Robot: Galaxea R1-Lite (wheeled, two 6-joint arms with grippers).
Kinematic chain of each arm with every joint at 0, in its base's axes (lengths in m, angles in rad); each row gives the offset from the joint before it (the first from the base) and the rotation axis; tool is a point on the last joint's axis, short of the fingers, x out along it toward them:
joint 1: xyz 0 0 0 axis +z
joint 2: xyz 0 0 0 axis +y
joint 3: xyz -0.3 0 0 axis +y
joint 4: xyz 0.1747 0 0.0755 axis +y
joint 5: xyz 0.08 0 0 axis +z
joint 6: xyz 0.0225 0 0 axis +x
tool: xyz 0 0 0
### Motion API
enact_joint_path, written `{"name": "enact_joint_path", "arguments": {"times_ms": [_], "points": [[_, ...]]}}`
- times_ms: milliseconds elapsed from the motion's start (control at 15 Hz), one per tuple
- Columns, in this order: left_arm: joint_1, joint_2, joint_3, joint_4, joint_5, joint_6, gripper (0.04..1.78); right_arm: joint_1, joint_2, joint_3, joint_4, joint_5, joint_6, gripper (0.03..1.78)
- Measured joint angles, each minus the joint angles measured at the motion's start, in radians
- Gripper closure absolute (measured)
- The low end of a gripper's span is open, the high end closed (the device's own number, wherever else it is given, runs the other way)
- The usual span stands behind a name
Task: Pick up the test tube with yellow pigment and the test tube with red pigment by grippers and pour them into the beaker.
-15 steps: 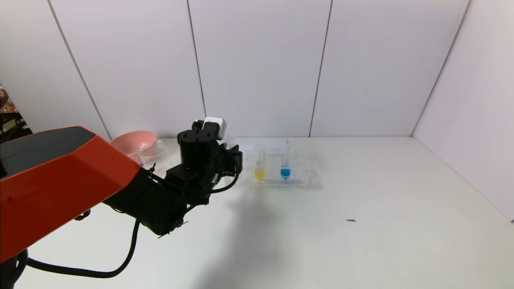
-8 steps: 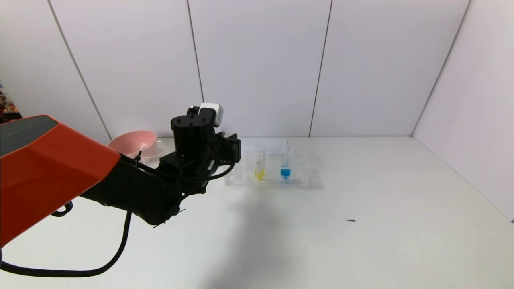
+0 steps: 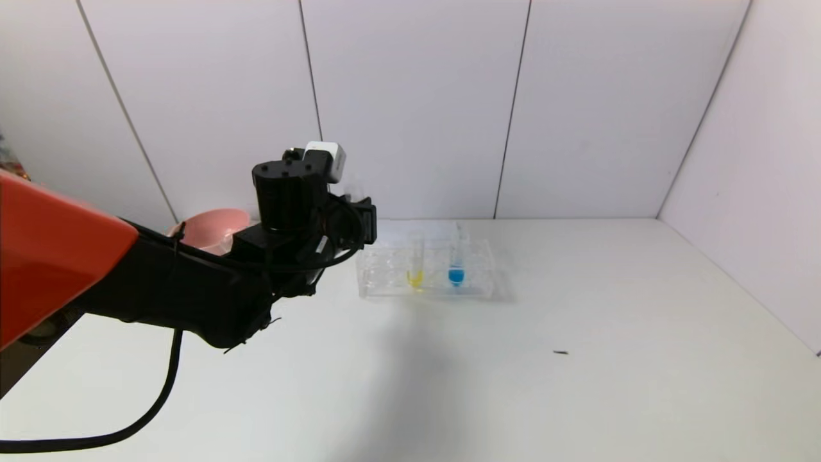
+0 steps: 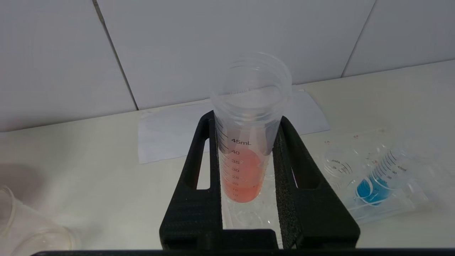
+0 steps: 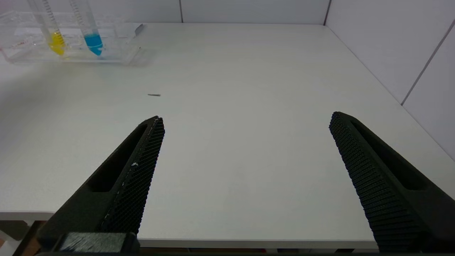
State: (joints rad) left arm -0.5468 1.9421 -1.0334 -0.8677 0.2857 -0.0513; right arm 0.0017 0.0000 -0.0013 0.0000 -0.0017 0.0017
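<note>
My left gripper (image 4: 247,121) is shut on the test tube with red pigment (image 4: 243,170) and holds it upright in the air, above the left end of the clear tube rack (image 3: 385,273). In the head view the gripper (image 3: 362,221) hides the tube. The test tube with yellow pigment (image 3: 415,266) stands in the rack; it also shows in the right wrist view (image 5: 55,37). The beaker's clear rim (image 4: 32,231) shows to the left of the held tube; in the head view my arm hides it. My right gripper (image 5: 245,119) is open and empty over the table's front edge.
A blue-tipped tube (image 3: 456,263) stands in the rack right of the yellow one. A pink bowl (image 3: 205,231) sits at the back left, partly behind my arm. A white paper sheet (image 4: 167,135) lies behind the rack. A small dark speck (image 3: 560,352) lies on the table.
My left arm has risen with the red tube, lifting it up from the rack's left end. The yellow and blue tubes have not moved.
</note>
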Motion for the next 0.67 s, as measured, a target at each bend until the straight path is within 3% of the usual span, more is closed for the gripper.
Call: {"name": "enact_joint_path", "arguments": {"times_ms": [667], "points": [[0.115,-0.164,0.011,0.144,-0.074,0.049,1.38,0.0,0.0,0.0,0.0,0.0,0.0,0.11]]}}
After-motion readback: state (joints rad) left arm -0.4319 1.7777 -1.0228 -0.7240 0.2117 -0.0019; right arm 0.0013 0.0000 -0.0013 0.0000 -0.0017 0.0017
